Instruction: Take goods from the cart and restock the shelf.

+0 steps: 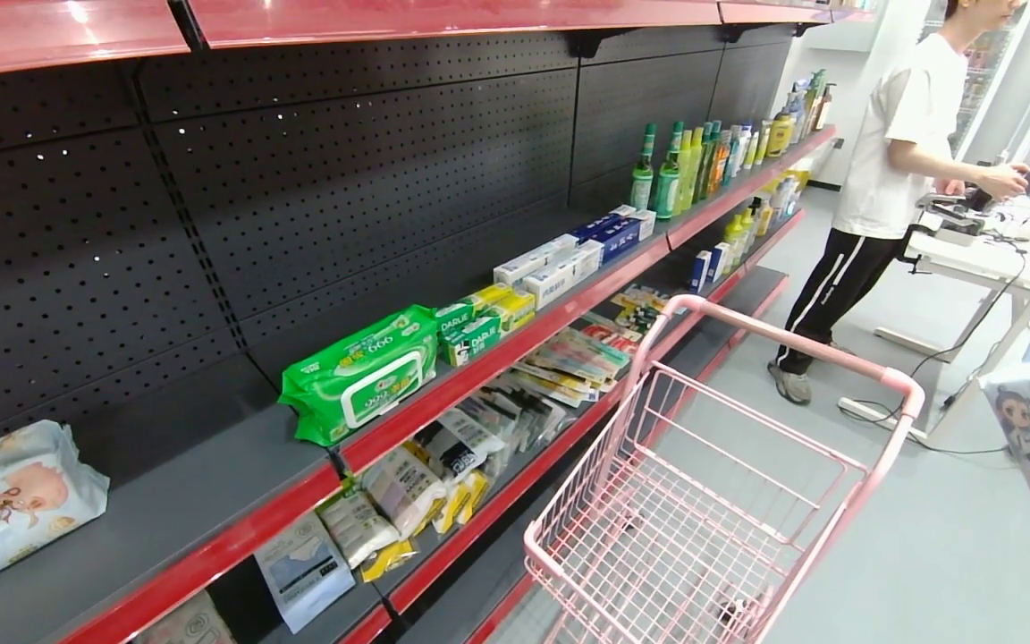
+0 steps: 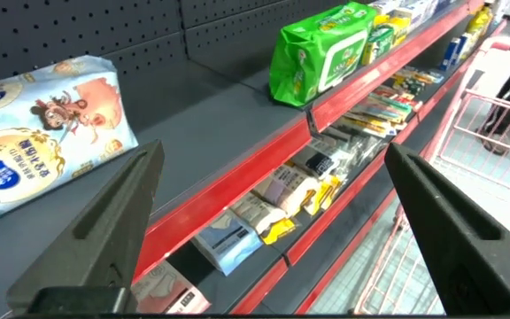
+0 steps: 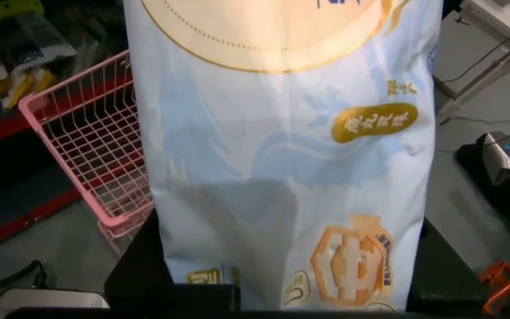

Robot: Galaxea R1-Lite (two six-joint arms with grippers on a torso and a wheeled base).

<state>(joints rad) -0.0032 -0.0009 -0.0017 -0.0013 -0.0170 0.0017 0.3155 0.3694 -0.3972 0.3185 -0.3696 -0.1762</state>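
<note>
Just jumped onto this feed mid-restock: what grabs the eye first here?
The pink cart stands out first, parked in the aisle alongside the red-edged shelf. Next comes the big pale pack clamped in the right gripper, to the right of the cart. On the shelf, a bright green wipes pack sits by the front edge, with a cartoon-printed pack lying further left.

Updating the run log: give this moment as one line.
left gripper: open, facing shelf | right gripper: shut on pack | cart: beside shelf
</note>
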